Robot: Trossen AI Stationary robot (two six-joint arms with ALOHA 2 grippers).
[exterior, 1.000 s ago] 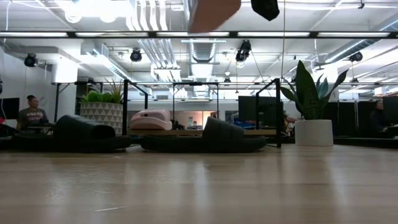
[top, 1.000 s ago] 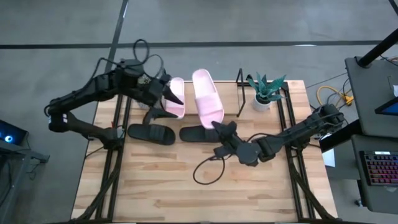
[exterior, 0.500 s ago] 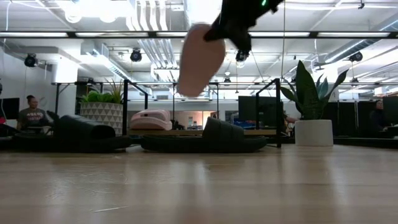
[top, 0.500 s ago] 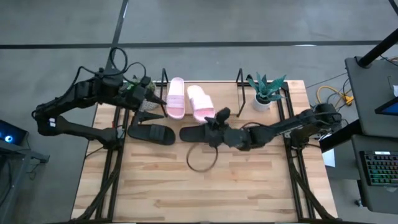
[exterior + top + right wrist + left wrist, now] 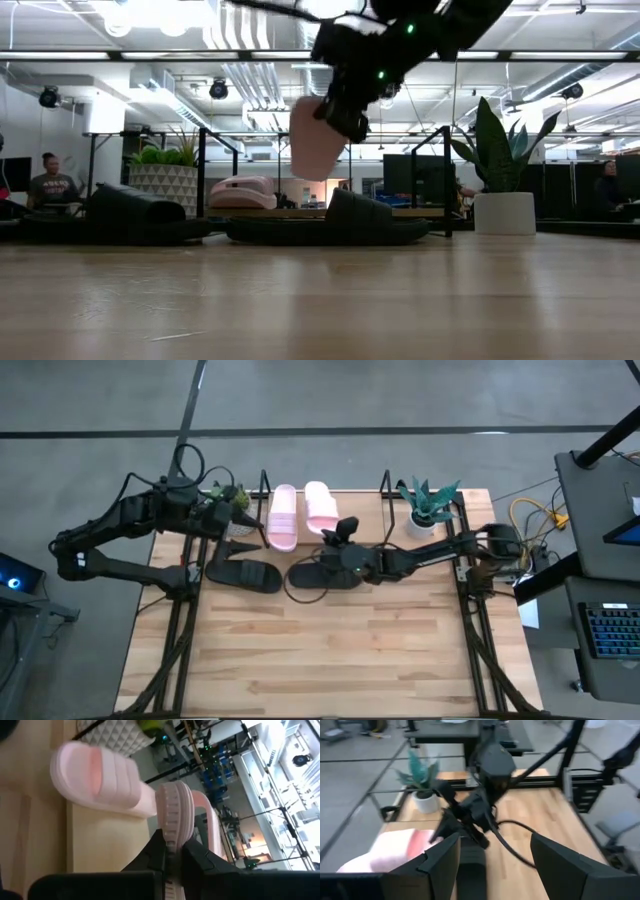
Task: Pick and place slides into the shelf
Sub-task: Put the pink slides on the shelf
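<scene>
One pale pink slide (image 5: 283, 517) lies sole-down on the shelf's (image 5: 386, 510) wooden base, between the black wire end frames. My right gripper (image 5: 338, 536) is shut on the second pink slide (image 5: 320, 508) and holds it above the shelf; the low view shows this slide (image 5: 318, 140) in the air. Two black slides (image 5: 243, 573) (image 5: 318, 575) lie on the table in front of the shelf. My left gripper (image 5: 252, 526) is open, left of the shelf beside a potted plant, with nothing between its fingers (image 5: 445, 862). My right gripper pinches the pink slide's sole at its near end (image 5: 172, 827) between its two fingers. The fingers come from the table's right and near side, almost level. The slide is lifted clear and tilted, its ribbed underside (image 5: 172, 805) turned sideways, its far end over the shelf.
A small plant in a patterned pot (image 5: 225, 508) stands left of the shelf, and a spiky plant in a white pot (image 5: 428, 510) to its right. The right arm's cable loops over the right black slide. The table's near half (image 5: 320, 660) is bare wood.
My right gripper has carried the pink slide toward the far edge and down toward the shelf, rolling its wrist so the slide turned about and tipped. My left gripper, still open, has drawn back toward the table's left edge, away from the pink slide on the shelf.
</scene>
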